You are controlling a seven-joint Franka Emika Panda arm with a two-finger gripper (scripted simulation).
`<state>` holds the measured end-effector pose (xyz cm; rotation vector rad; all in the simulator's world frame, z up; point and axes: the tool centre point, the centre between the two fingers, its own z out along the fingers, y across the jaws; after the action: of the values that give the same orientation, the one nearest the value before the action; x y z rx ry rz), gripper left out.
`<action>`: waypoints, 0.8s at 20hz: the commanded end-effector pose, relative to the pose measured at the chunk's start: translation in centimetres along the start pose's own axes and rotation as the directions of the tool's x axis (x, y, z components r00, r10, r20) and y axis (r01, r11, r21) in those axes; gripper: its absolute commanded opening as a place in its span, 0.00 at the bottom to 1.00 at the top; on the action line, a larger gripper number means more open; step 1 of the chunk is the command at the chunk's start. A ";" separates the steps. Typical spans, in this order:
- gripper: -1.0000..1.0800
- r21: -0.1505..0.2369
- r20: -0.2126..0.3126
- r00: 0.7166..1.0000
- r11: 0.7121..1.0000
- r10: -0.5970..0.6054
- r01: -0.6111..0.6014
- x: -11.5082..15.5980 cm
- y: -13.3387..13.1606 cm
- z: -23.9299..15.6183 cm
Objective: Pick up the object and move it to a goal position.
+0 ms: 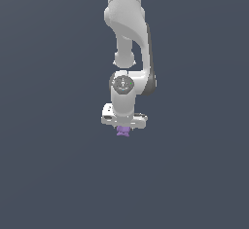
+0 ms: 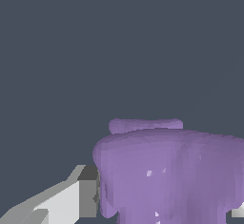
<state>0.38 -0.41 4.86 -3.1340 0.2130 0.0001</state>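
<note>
The object (image 1: pixel 122 132) is a tiny purple lumpy block that pokes out just under the white hand of my gripper (image 1: pixel 123 128) in the middle of the exterior view. In the wrist view the object (image 2: pixel 167 170) fills the space between the fingers. One grey finger (image 2: pixel 71 200) presses against its side, and a sliver of the other finger (image 2: pixel 238 212) shows at the frame's edge. The gripper is shut on the object. The fingers themselves are hidden behind the hand in the exterior view. No goal marker shows in either view.
A plain dark grey-blue background surrounds the arm (image 1: pixel 127 38) in both views. No other objects, containers or edges show.
</note>
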 end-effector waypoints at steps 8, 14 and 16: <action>0.00 0.000 0.000 1.000 1.000 0.001 -0.001 -0.2 11.2 -0.8; 0.00 0.000 0.000 1.000 1.000 0.001 -0.001 -0.1 15.3 -1.2; 0.00 0.000 0.000 1.000 1.000 0.001 -0.001 0.0 16.0 -1.2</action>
<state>-1.80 -15.70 6.01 -3.1343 0.2183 -0.0003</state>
